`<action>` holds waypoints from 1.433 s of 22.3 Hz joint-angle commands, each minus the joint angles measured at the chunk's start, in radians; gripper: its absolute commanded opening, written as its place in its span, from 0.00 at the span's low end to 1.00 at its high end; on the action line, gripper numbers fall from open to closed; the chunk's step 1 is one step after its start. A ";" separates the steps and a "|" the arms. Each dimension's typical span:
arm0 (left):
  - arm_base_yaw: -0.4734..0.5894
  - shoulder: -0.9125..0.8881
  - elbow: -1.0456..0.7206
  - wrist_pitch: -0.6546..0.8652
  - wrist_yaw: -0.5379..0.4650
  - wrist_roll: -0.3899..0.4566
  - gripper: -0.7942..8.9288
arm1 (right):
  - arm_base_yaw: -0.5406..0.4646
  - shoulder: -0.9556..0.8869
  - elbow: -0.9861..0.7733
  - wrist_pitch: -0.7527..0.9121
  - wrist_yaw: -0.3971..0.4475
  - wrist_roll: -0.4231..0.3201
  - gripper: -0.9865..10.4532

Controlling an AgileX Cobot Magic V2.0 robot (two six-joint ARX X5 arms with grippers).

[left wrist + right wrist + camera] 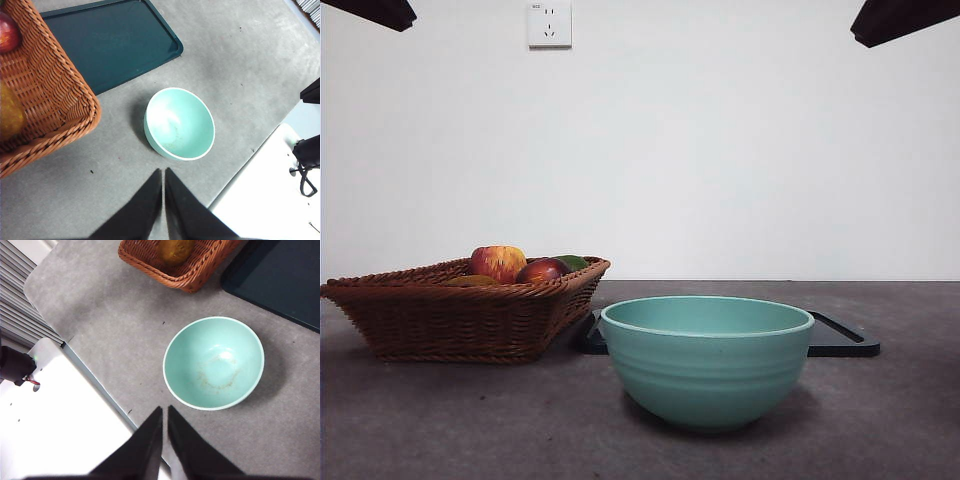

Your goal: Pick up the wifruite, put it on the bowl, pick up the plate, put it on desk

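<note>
The wifruite, an olive-brown oval fruit, lies in the wicker basket at the left; it also shows in the left wrist view and as a sliver in the front view. The teal bowl stands empty on the desk in front of the tray; it also shows in the wrist views. My left gripper and my right gripper are shut and empty, high above the desk, apart from everything. No plate shows.
A red-yellow apple, a dark red fruit and a green fruit share the basket. A glossy dark tray lies flat behind the bowl. A white base borders the desk's near edge.
</note>
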 commanded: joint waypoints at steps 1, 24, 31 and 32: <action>-0.005 0.005 0.017 0.005 0.005 0.009 0.09 | 0.009 0.006 0.017 0.010 0.003 -0.009 0.09; 0.330 -0.587 -0.351 0.723 -0.507 0.079 0.09 | 0.009 0.006 0.017 0.010 0.003 -0.009 0.09; 0.409 -0.763 -0.602 0.723 -0.561 0.077 0.09 | 0.009 0.006 0.017 0.011 0.003 -0.009 0.09; 0.415 -0.777 -0.630 0.723 -0.561 0.075 0.09 | 0.009 0.006 0.017 0.011 0.003 -0.009 0.09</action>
